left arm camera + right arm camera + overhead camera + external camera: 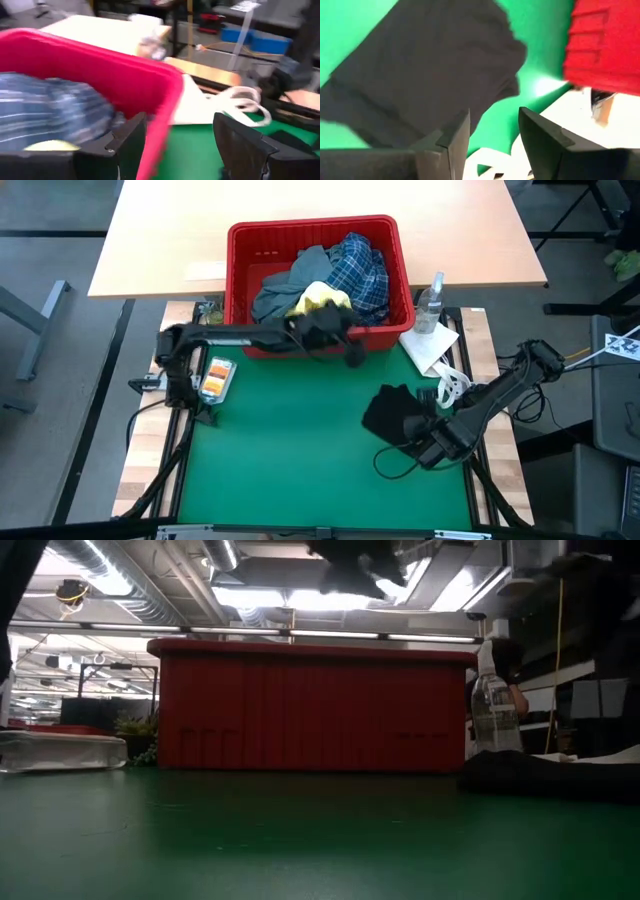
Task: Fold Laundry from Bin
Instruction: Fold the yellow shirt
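The red bin (310, 227) stands at the green mat's far edge, seen as a red wall (310, 710) in the low view. In it lie a grey-blue garment (285, 285), a blue-white plaid shirt (362, 268) and a small yellow one (322, 298). My left gripper (345, 348) hangs open above the bin's near rim (165, 80), holding nothing, with the plaid shirt (45, 110) beyond one finger. A dark navy garment (395, 412) lies flat on the mat at the right. My right gripper (495, 122) stands open above that garment's far right edge, clear of it.
A clear bottle (432, 302) and a white paper towel (430, 345) sit right of the bin. A white looped thing (452, 385) lies near the right arm. A packaged item (215, 378) lies at the mat's left edge. Bare green mat (290, 440) spreads in the middle.
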Motion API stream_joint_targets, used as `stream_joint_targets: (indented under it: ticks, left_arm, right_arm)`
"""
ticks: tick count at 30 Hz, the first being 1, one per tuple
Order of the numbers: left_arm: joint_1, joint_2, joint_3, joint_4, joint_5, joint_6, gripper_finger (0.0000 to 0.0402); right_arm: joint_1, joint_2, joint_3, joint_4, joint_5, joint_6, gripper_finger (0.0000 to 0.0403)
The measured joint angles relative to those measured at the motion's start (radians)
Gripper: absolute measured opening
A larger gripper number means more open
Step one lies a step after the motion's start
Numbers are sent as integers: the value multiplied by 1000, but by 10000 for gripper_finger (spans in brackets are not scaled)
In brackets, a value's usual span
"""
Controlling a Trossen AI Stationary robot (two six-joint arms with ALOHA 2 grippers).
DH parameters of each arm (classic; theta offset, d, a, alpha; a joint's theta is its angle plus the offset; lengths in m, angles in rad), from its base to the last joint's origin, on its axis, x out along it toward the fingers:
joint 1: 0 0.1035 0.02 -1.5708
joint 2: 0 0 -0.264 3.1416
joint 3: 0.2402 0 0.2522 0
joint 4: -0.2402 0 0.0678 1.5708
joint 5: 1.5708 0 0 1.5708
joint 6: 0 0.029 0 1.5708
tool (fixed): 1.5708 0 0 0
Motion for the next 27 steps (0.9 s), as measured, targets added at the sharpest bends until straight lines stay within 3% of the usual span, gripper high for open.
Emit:
stream_joint_targets:
  ticks: [7, 17, 27]
  left_arm:
    - [146, -101, 0, -182, -5, -55, 224]
    - [312, -96, -4, -496, 4, -138, 224]
    - [344, -96, -62, -507, 8, -139, 224]
  right_arm:
    - [-94, -5, 30, 30, 115, -152, 170]
    - [-247, -5, 29, 291, 120, -490, 170]
    - [-345, -4, 29, 523, 78, -769, 170]
